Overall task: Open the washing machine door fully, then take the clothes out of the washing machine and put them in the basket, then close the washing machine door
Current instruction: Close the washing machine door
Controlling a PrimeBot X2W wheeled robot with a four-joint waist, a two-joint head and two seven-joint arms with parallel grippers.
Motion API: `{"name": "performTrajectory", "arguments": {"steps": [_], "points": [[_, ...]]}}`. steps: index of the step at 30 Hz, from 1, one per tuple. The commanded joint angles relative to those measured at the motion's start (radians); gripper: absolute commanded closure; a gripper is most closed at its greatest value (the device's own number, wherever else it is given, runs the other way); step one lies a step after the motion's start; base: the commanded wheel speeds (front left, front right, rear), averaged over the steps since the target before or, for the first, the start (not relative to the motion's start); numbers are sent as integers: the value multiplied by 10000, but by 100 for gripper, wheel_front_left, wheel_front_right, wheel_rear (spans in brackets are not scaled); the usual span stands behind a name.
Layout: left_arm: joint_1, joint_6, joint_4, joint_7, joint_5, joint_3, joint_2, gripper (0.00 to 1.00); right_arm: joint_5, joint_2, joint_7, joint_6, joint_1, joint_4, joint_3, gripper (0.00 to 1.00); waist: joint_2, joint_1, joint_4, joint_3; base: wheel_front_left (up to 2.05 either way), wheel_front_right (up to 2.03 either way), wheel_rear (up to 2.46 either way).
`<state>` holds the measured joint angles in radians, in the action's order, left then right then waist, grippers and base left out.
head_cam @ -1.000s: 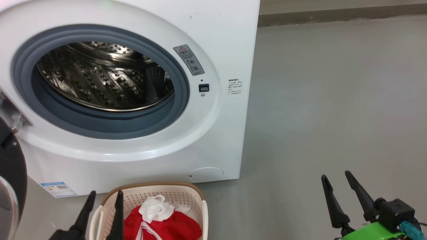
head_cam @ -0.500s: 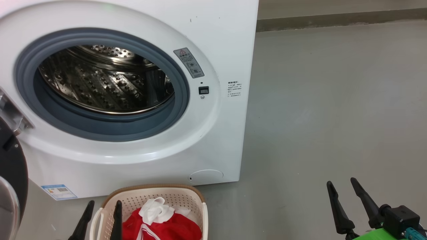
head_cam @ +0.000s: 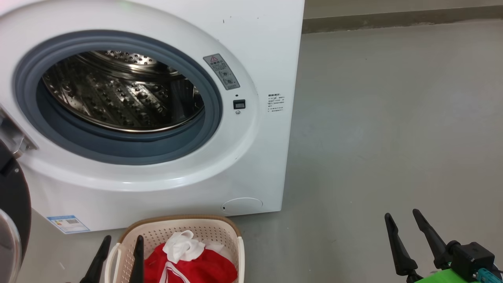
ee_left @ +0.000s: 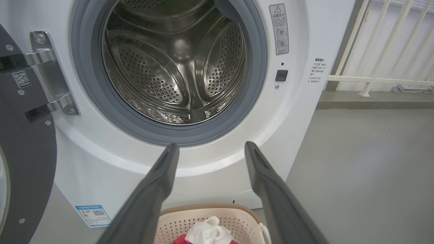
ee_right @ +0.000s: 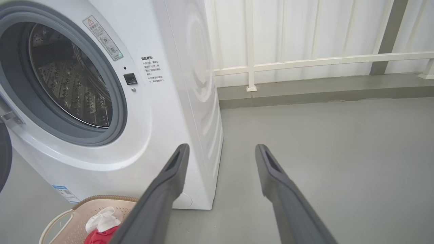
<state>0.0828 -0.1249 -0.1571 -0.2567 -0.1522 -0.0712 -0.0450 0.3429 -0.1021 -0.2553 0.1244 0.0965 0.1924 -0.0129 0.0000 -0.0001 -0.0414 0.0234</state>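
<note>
In the head view, the washing machine (head_cam: 259, 47) stands on a grey concrete floor (head_cam: 393, 118), with the washing machine door (head_cam: 15, 196) swung open at the left edge. The basket (head_cam: 177, 218) sits just in front of the machine and holds the red and white clothes (head_cam: 188, 267). The left gripper (head_cam: 123, 237) hovers at the basket's left rim. The right gripper (head_cam: 402, 213) is well apart, over bare floor. Both have their jaws spread wide and grip nothing.

The left wrist view looks straight into the perforated steel drum (ee_left: 176, 67) and shows the door's metal hinge (ee_left: 51, 67) and a white railing (ee_left: 373, 79).

The right wrist view adds the machine's white side panel (ee_right: 200, 84), with the railing running along a pale wall (ee_right: 305, 30).
</note>
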Motion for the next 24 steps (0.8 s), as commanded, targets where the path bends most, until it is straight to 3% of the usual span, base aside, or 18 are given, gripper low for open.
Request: {"name": "performTrajectory", "arguments": {"steps": [1,9,24], "points": [[-241,-54,304,-51,-9,-331,-54,0,27,-138,-65,63,-228,-255,-179,0,0,1,6,24,0,0,0],[-334,36,302,-51,98,-316,-53,0,10,-129,-65,63,-280,-265,-160,0,0,1,45,132,-42,42,0],[-311,15,399,-51,65,-237,-53,0,5,-140,-65,63,-255,-283,-183,0,0,1,119,182,-127,127,0]]}}
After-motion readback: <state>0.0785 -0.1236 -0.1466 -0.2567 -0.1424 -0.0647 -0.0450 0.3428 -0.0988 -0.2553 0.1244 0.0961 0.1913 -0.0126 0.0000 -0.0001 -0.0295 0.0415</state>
